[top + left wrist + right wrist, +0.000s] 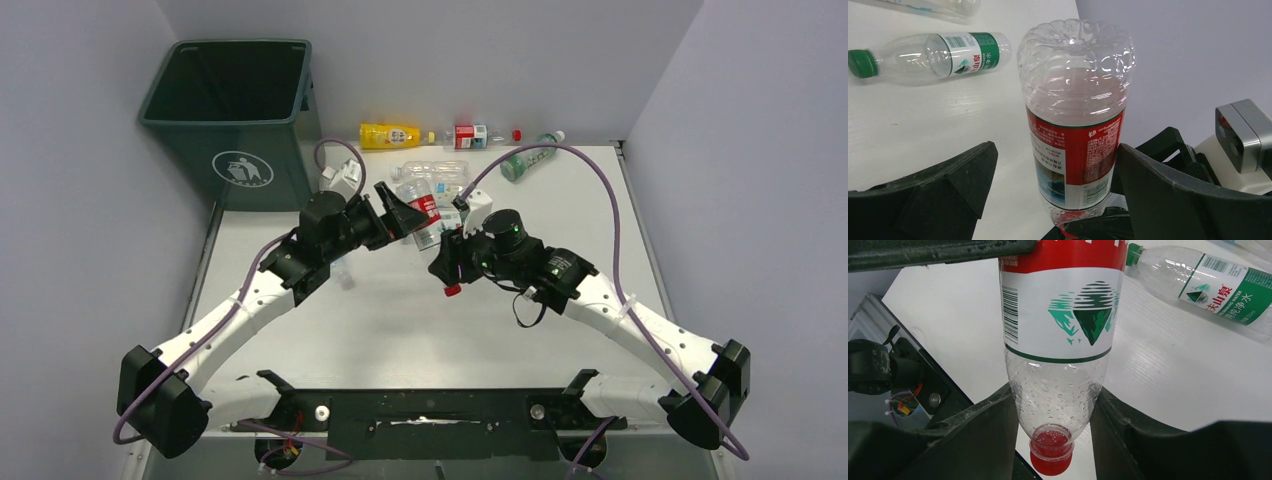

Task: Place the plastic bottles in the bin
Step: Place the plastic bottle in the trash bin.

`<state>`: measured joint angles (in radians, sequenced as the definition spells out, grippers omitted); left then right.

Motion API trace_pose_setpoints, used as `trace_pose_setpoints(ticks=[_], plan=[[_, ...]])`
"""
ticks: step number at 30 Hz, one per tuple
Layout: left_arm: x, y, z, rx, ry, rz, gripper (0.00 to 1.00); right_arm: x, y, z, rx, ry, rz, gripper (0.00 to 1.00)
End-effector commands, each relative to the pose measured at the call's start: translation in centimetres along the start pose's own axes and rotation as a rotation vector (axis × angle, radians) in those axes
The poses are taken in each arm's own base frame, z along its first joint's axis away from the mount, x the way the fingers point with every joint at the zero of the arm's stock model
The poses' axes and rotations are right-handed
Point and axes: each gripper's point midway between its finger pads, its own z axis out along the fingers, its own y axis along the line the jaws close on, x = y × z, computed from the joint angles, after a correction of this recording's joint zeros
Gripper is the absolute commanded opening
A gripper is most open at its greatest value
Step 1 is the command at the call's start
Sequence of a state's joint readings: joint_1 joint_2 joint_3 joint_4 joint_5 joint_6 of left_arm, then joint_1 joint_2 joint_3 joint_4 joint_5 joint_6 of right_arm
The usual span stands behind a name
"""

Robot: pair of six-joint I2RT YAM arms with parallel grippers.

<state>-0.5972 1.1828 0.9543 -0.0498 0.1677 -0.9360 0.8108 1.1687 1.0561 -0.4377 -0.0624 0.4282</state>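
Grey walls box in a white table [420,330]. Over its middle the right gripper [1055,407] is clamped on a red-label bottle [1058,315]. Both fingers press the clear shoulder just above the red cap [1050,462], which points back toward the near edge. The bottle is held up off the surface.

The left gripper [1055,155] stands wide around the label of what looks to be the same bottle. One finger touches the label. The other stands apart from it, with table showing in the gap. The two grippers sit close together.

Just beyond them a green-capped bottle [938,52] lies on its side. A huddle of clear bottles [440,172] lies between the grippers and the far edge.

Along the far edge itself lie three more:
- a yellow bottle [390,135]
- a short red-banded bottle [470,136]
- a green-label bottle [530,158], angled toward the far right corner

The bin [240,165] stands upright at the far left corner, top open, its white logo facing the near edge.

Both white arms [250,300] bow inward from the near corners, with purple cables [600,190] looping over them.
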Motion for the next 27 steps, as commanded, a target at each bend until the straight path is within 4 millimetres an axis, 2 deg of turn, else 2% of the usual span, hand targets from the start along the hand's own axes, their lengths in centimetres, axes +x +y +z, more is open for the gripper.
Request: trace_pose_setpoints(ticks=[1, 8, 11, 15, 19, 21, 25, 27], plan=[[-1.7, -2.6, 0.5, 0.062, -0.109, 0.005, 0.91, -2.3, 1.7, -0.5, -0.086, -0.092, -0.002, 0.34], [-0.9, -2.1, 0.7, 0.032, -0.114, 0.005, 0.90, -2.5, 2.5, -0.6, -0.123, -0.097, -0.004, 0.34], [-0.7, -2.0, 0.6, 0.019, -0.114, 0.010, 0.82, -2.5, 2.4, -0.7, -0.125, -0.098, -0.006, 0.34], [-0.6, -2.0, 0.5, 0.011, -0.109, 0.016, 0.65, -2.1, 2.3, -0.5, -0.124, -0.089, -0.004, 0.35], [-0.5, -1.9, 0.5, 0.004, -0.106, 0.023, 0.57, -1.8, 2.3, -0.4, -0.128, -0.081, -0.003, 0.39], [-0.5, -1.8, 0.6, 0.001, -0.102, 0.028, 0.54, -1.7, 2.4, -0.5, -0.128, -0.078, -0.003, 0.46], [-0.5, -1.5, 0.9, -0.019, -0.100, 0.053, 0.54, -1.9, 2.1, -1.2, -0.109, -0.087, -0.003, 0.74], [-0.5, -1.2, 1.0, -0.034, -0.093, 0.072, 0.54, -1.8, 1.9, -1.5, -0.100, -0.084, -0.003, 0.83]])
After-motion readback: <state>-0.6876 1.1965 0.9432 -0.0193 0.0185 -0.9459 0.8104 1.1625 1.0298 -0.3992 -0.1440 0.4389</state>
